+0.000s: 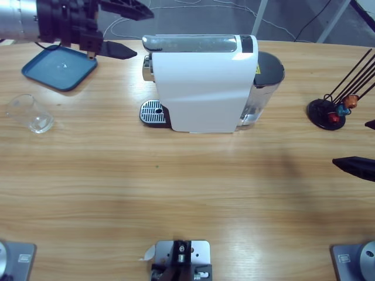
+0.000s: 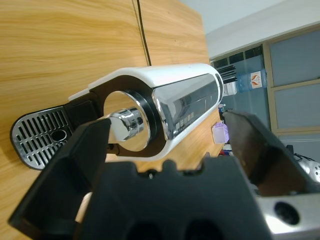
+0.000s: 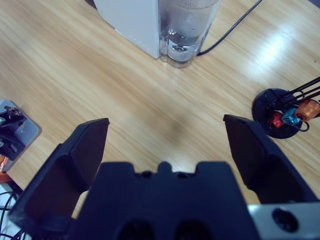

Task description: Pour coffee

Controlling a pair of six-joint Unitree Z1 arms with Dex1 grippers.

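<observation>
High view shows the left gripper (image 1: 120,29) at about eleven o'clock, jaws apart and empty, just beside the white coffee machine (image 1: 202,82) and over the blue tray (image 1: 58,67); the right gripper (image 1: 366,146) sits at three o'clock, also spread and holding nothing. The clear glass (image 1: 30,113) stands at nine o'clock, well apart from the drip grate (image 1: 152,111) — any coffee in it is too faint to make out. I judge the glass light, rigid, slick and breakable — best pinched gently across its mid-wall and kept upright.
</observation>
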